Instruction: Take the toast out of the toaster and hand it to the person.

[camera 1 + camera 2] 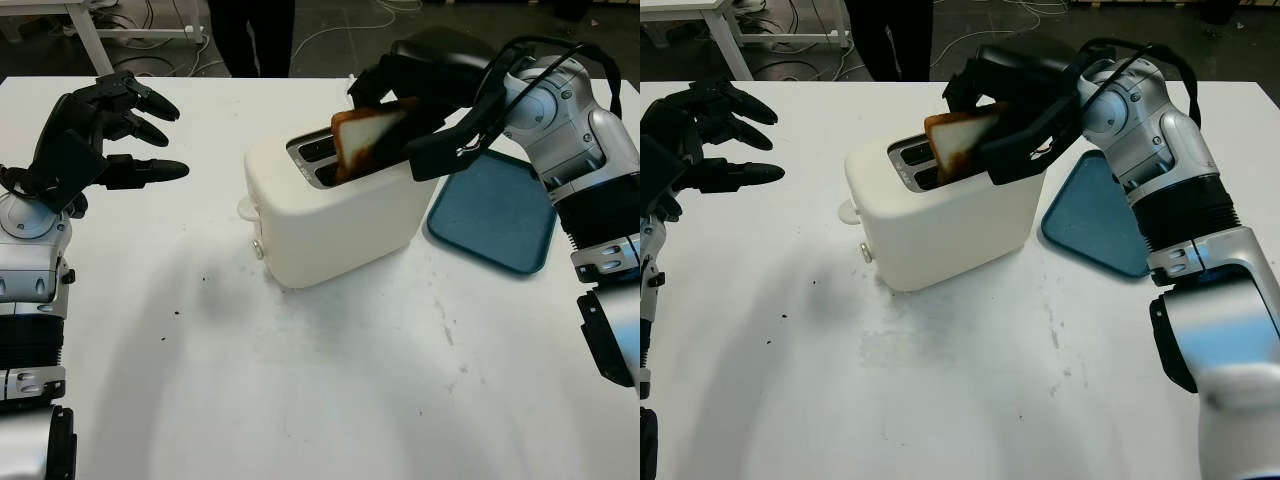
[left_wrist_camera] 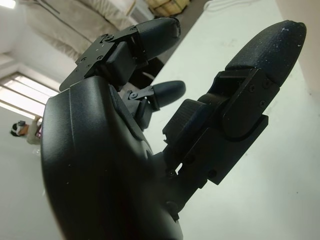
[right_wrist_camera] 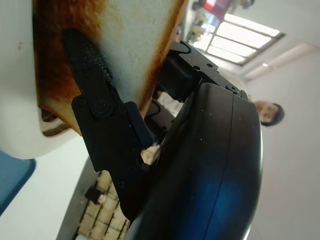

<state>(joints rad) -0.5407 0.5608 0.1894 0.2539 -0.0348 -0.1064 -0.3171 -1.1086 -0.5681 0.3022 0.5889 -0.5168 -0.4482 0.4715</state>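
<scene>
A white two-slot toaster [image 1: 330, 215] stands mid-table. A slice of toast [image 1: 372, 138] with browned edges sticks up out of its nearer slot, tilted to the right. My right hand [image 1: 400, 100] reaches in from the right and is shut on the toast [image 3: 125, 40], one finger [image 3: 95, 95] pressed across its face. The toast's lower edge is still at the slot. My left hand [image 1: 105, 135] hangs open above the table at the far left, apart from the toaster. A person's dark legs [image 1: 250, 35] stand beyond the table's far edge.
A blue tray [image 1: 495, 215] lies on the table right of the toaster, under my right forearm. A few crumbs [image 1: 175, 312] dot the white tabletop in front. A white table frame [image 1: 90, 35] and cables are on the floor behind.
</scene>
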